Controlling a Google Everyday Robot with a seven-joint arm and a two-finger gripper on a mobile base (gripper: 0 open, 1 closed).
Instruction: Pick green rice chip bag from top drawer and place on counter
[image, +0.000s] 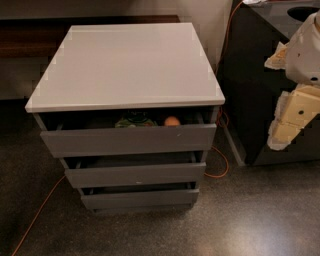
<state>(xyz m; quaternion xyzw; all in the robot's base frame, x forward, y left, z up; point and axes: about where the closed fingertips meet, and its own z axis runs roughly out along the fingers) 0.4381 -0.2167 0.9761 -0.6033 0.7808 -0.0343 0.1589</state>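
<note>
The green rice chip bag (134, 120) lies inside the top drawer (127, 140), which is pulled out a little; only the bag's upper part with its dark logo shows over the drawer front. The counter (127, 65) is the light grey-white top of the cabinet, directly above the drawer. My gripper (287, 122) is cream and white at the right edge of the view, well to the right of the cabinet and about level with the drawer. It holds nothing that I can see.
A small orange ball (172, 121) sits in the top drawer to the right of the bag. Two shallower drawers (135, 175) below are also ajar. A dark cabinet (250, 90) stands on the right. An orange cable (220, 172) runs over the speckled floor.
</note>
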